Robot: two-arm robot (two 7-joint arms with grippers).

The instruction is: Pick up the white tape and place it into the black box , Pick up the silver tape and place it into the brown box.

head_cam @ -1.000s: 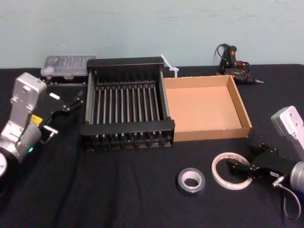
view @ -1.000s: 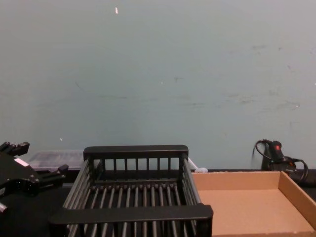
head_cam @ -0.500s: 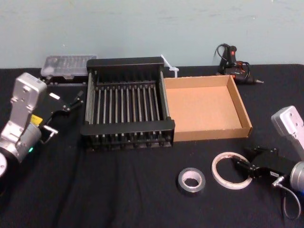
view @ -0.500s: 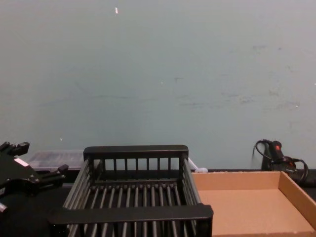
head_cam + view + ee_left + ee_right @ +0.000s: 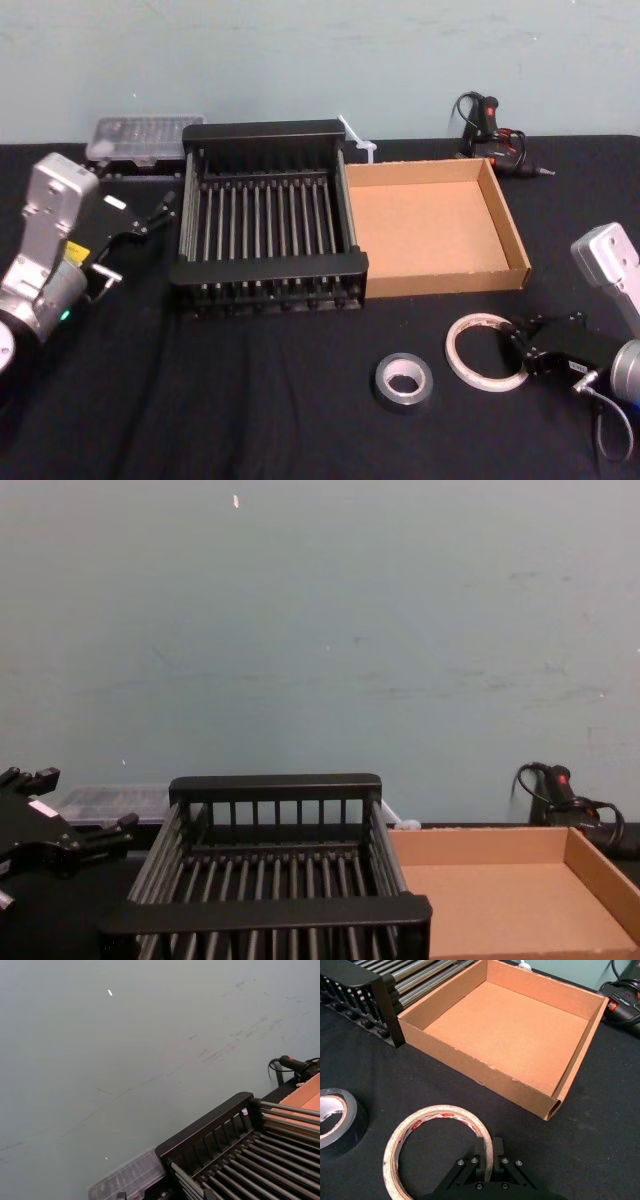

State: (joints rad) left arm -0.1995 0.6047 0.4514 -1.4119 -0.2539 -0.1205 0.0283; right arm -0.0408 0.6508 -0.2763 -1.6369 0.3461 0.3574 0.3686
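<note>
Fingers [image 5: 485,1146] of the right gripper [image 5: 520,348] pinched together on the wall of the white tape [image 5: 487,352], one inside the ring and one outside, at lower right of the head view. Ring flat on the black worktop [image 5: 250,400], probably gripped by its thin wall because nothing else offers purchase. Silver tape [image 5: 403,382] just to its left, untouched, lower centre. Black box [image 5: 267,268] mid-frame, brown box [image 5: 510,232] touching its right side; both hold nothing. Left gripper [image 5: 150,214] parked at mid-left beside the black box, fingers wide apart. Right wrist view gives the clamp on the ring and the red print inside it; chest view gives neither tape, only the two boxes side-on.
</note>
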